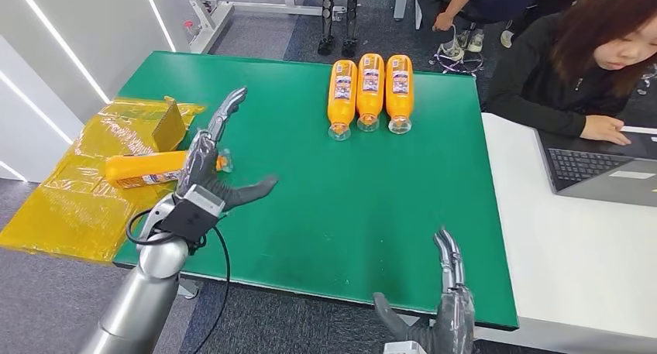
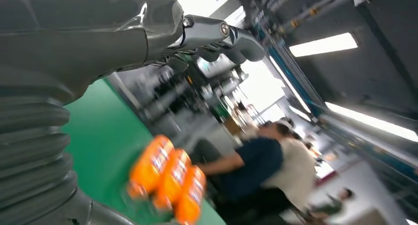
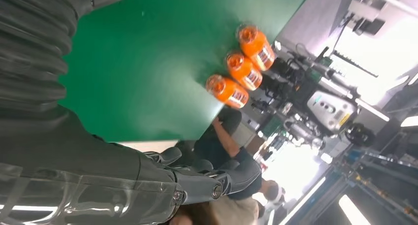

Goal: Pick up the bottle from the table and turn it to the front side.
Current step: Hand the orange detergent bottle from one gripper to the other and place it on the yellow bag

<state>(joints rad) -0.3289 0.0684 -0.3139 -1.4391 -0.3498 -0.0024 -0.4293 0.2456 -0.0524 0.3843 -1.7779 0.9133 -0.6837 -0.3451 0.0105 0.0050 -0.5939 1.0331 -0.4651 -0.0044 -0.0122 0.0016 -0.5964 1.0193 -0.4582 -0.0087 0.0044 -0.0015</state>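
Note:
An orange bottle (image 1: pixel 143 169) lies on its side at the green table's (image 1: pixel 325 214) left edge, partly on yellow plastic wrap, its neck pointing right. My left hand (image 1: pixel 208 168) hovers at that neck with fingers stretched out and thumb spread, holding nothing. Three more orange bottles (image 1: pixel 370 91) lie side by side at the far middle, caps toward me; they appear blurred as bottles (image 2: pixel 167 178) in the left wrist view and as bottles (image 3: pixel 241 67) in the right wrist view. My right hand (image 1: pixel 448 307) is at the table's front edge, fingers raised and apart, empty.
Crumpled yellow plastic wrap (image 1: pixel 70 199) with a cardboard piece (image 1: pixel 169 125) hangs off the table's left side. A white table (image 1: pixel 573 269) adjoins on the right, with a laptop (image 1: pixel 604 168) and a seated person (image 1: pixel 573 67) working at it. Another person sits at the back.

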